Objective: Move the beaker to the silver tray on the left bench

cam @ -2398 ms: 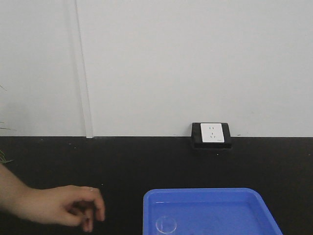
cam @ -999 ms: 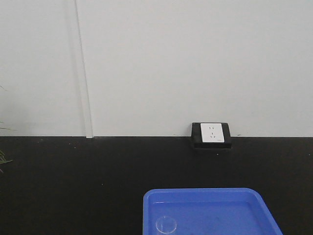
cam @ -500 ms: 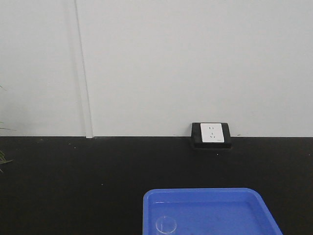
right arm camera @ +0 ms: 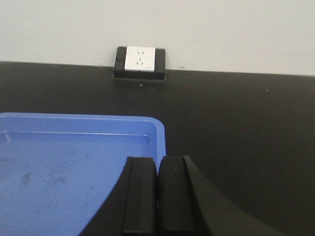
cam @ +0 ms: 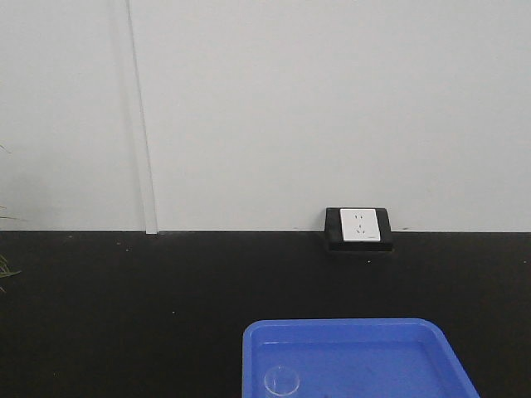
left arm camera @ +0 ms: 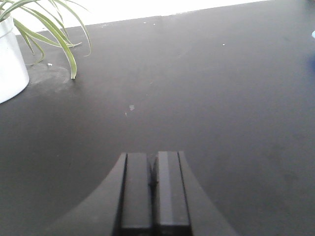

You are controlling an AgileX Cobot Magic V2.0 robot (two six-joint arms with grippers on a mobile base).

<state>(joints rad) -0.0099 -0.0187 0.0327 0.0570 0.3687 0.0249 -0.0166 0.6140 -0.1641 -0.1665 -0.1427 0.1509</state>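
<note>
The left gripper [left arm camera: 153, 162] is closed on nothing above a bare black worktop [left arm camera: 221, 98], and the right gripper [right arm camera: 157, 162] is likewise closed and empty above the right rim of a blue tray [right arm camera: 98, 123]. The beaker [cam: 281, 381] stands upright inside that tray, near its left wall. Farther back are a potted plant [left arm camera: 10, 59] and a white wall socket [cam: 359, 225].
</note>
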